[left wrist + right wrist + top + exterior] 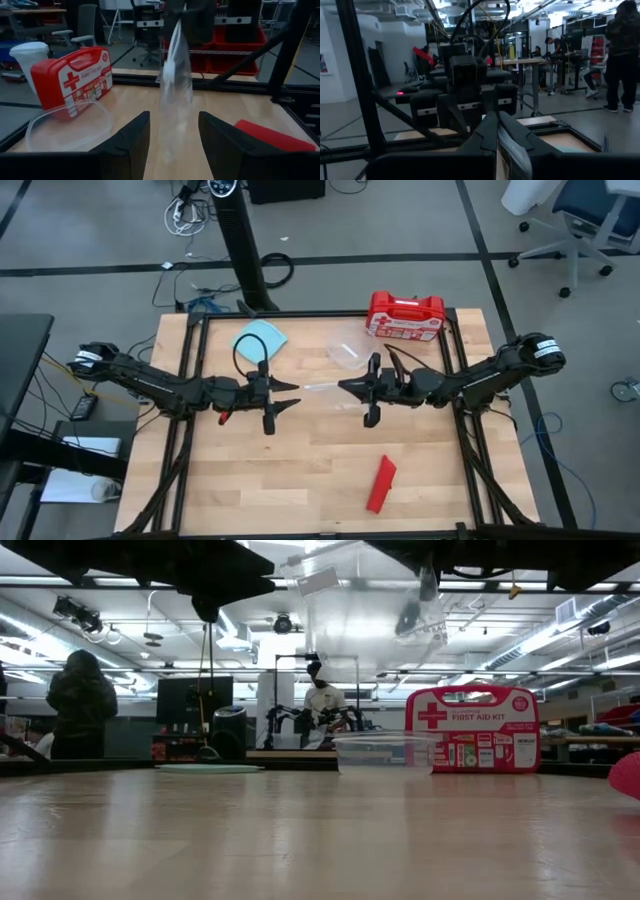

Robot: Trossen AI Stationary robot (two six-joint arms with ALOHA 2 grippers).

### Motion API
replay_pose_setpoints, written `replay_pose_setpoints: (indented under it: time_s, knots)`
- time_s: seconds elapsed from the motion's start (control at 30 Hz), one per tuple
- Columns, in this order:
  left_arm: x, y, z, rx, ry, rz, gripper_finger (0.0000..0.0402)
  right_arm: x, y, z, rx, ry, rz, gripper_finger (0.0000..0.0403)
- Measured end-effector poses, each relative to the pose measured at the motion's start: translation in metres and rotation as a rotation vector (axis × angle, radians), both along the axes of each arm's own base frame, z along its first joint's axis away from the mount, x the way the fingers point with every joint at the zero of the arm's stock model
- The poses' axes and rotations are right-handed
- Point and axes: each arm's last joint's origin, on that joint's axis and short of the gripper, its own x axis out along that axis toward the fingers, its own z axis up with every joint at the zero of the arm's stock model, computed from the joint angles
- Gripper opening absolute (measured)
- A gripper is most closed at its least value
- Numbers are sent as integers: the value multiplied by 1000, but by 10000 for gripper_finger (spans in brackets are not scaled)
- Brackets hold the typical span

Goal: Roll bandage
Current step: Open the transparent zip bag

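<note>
Red bandage (381, 484) lies on the table (300, 470), ungripped.

Right gripper (496, 131) fingers closed on clear plastic wrapper (512, 150); left gripper (465, 107) faces it, open.

Red bandage (381, 484) lies in a thick, narrow bundle, angled, near table's front-right edge.

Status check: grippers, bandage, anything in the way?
Left gripper open. Right gripper shut on clear plastic bag. Bandage untouched near table's front edge. Nothing blocking.
</note>
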Motion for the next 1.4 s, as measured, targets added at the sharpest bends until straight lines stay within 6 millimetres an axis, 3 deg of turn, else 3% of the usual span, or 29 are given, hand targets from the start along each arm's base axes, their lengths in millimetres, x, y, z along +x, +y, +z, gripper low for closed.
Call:
replay_pose_setpoints:
  time_s: [0.2, 0.33, 0.67, 0.8, 1.0, 1.4]
  knots:
    - [0, 0, 2, -16, -23, 12, 173, 1, 1, 1, 3, -37, 19, 2]
    - [2, 1, 3, -31, -54, 33, 173, 9, 2, -8, 3, -44, 26, 2]
    - [13, -1, -10, -21, -19, 53, 168, 19, 4, -22, 13, -93, 32, 3]
    - [12, -1, -10, -19, -19, 66, 129, 18, 4, -21, 13, -97, 36, 3]
    - [12, -1, -11, -12, -15, 65, 14, 18, 4, -21, 13, -95, 36, 5]
    - [12, -1, -11, 2, -12, 61, 1, 19, 5, -25, 39, -61, 44, 50]
